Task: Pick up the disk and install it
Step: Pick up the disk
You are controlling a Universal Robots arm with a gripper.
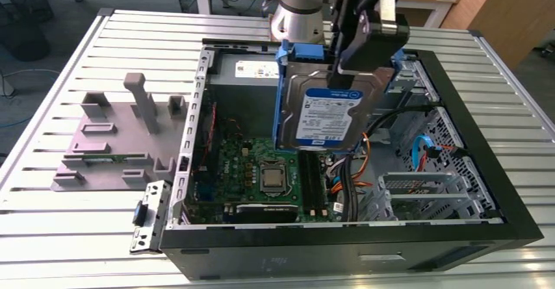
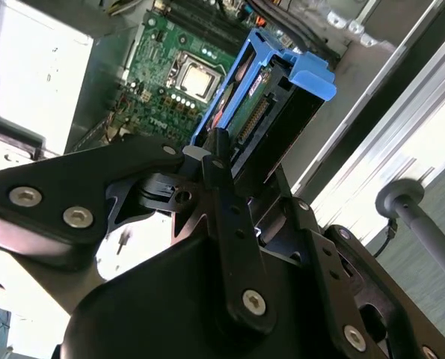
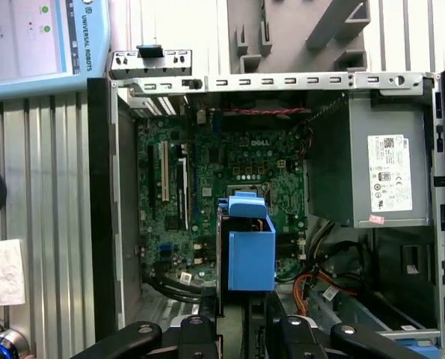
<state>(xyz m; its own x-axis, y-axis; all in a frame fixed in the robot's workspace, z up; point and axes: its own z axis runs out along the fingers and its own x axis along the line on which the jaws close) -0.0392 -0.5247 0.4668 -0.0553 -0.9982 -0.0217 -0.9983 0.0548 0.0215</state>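
The disk (image 1: 325,117) is a silver-grey hard drive with a white-and-blue label and blue side rails. It hangs upright in the air above the middle of the open computer case (image 1: 511,191), label facing the exterior camera. My gripper (image 1: 351,65) is shut on its upper end. In the second wrist view the black fingers (image 2: 221,168) clamp the disk (image 2: 282,82) edge-on. The first wrist view looks down past the gripper (image 3: 241,329) at the disk's blue rail end (image 3: 250,250), which hovers over the green motherboard (image 3: 229,179).
The grey power supply (image 3: 379,172) fills one corner of the case. A perforated metal drive cage (image 1: 442,185) with orange and blue cables beside it sits at the exterior view's right. A grey plastic fixture (image 1: 113,139) stands on the slatted table on the exterior view's left.
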